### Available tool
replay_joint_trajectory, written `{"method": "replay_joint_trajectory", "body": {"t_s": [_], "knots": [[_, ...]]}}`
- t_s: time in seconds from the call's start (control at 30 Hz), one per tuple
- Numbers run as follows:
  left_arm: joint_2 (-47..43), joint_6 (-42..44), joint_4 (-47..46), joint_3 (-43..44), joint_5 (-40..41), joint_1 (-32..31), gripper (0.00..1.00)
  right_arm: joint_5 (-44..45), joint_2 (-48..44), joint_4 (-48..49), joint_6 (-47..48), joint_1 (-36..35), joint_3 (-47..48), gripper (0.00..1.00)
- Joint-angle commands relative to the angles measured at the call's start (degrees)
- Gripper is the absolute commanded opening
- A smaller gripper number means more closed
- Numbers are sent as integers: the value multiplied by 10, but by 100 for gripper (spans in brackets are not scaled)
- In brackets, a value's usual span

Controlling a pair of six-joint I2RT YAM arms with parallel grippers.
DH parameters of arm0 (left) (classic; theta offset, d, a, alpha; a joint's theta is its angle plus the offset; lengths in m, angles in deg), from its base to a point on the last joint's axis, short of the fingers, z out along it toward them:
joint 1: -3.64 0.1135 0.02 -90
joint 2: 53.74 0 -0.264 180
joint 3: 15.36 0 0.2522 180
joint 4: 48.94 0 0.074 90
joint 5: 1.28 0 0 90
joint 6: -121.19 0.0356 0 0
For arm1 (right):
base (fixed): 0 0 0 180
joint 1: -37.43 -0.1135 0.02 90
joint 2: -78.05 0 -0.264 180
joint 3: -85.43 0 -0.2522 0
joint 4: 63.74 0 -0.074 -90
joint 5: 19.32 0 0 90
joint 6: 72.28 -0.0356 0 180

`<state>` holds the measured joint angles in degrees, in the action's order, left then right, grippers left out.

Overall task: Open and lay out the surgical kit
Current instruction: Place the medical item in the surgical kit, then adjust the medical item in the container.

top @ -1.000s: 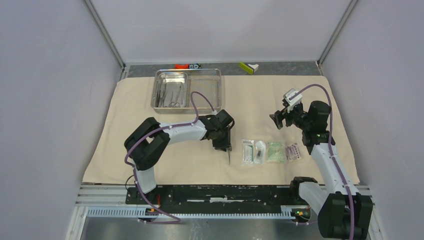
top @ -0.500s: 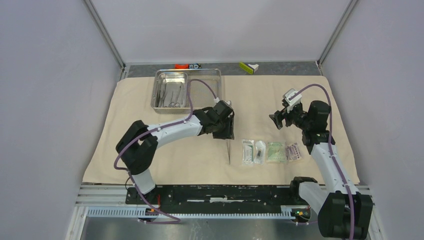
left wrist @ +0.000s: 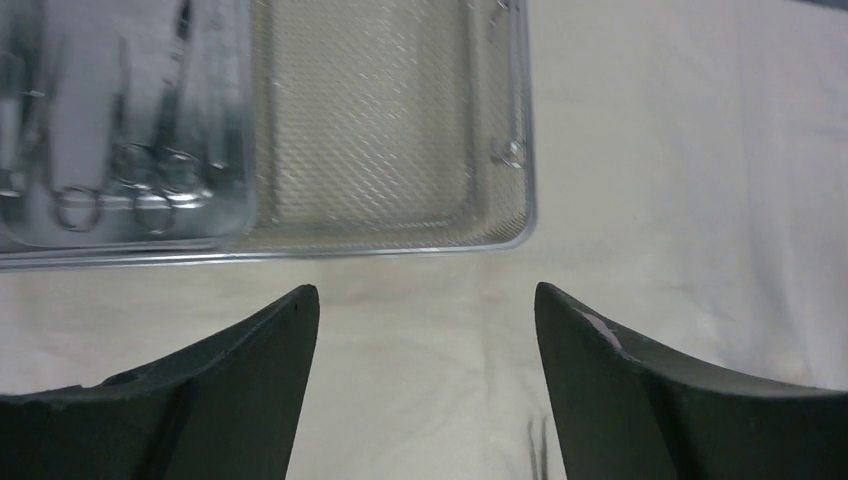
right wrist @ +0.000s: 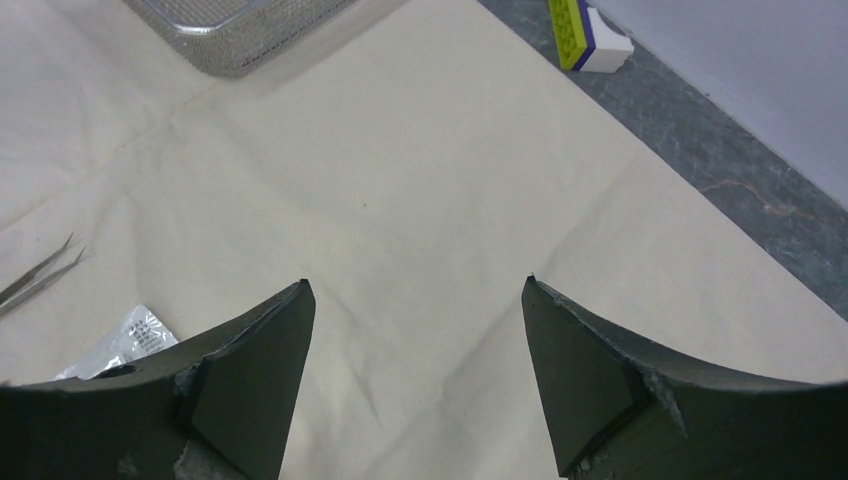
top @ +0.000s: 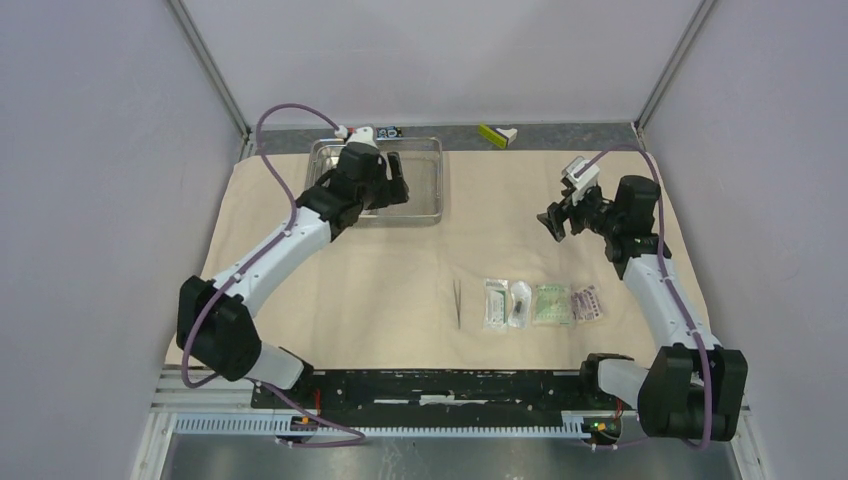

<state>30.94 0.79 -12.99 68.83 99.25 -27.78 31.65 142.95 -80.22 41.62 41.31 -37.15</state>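
The beige cloth wrap (top: 300, 280) lies spread over the table. The steel tray (top: 428, 172) stands at its far edge. The inner tray (left wrist: 120, 120) in its left half holds scissors and forceps. My left gripper (top: 392, 190) is open and empty. In the left wrist view it (left wrist: 425, 290) hovers over the cloth just before the tray's near rim (left wrist: 400, 245). Tweezers (top: 457, 302) lie on the cloth beside a row of several sealed packets (top: 540, 303). My right gripper (top: 553, 222) is open and empty above the cloth, right of centre, as the right wrist view (right wrist: 415, 282) also shows.
A yellow-green and white object (top: 496, 134) lies on the grey strip behind the cloth and also shows in the right wrist view (right wrist: 580, 30). Small pieces (top: 392, 130) lie behind the tray. Grey walls close in both sides.
My left arm has swung away from the tweezers, which stay on the cloth, and reached up to the tray. My right gripper has shifted slightly.
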Motion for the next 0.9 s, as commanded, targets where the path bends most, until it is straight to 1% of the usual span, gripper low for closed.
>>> {"method": "replay_joint_trajectory", "body": {"t_s": [0.0, 0.07, 0.13, 0.23, 0.37, 0.47, 0.53, 0.7, 0.87], "knots": [[-44, 114, -34, 21, 69, 36, 89, -12, 22, -63, 57, 3, 25, 83], [-61, 157, -48, 22, 85, 44, 92, -18, 26, -65, 63, 3, 28, 83], [-77, 185, -75, 9, 118, 46, 99, -30, 28, -50, 54, 3, 28, 84], [-99, 197, -114, -19, 168, 52, 100, -47, 32, -32, 45, 3, 25, 86], [-118, 255, -158, -51, 175, 59, 100, -57, 34, -22, 37, 3, 23, 88], [-128, 302, -198, -74, 153, 66, 100, -70, 28, -16, 24, 3, 25, 90], [-127, 327, -205, -80, 148, 74, 100, -73, 23, -15, 21, 3, 26, 91], [-101, 332, -139, -46, 99, 120, 100, -73, 3, -20, 27, 3, 23, 92], [-48, 349, -25, 27, 41, 159, 100, -71, 0, -24, 43, 3, 2, 92]]}}
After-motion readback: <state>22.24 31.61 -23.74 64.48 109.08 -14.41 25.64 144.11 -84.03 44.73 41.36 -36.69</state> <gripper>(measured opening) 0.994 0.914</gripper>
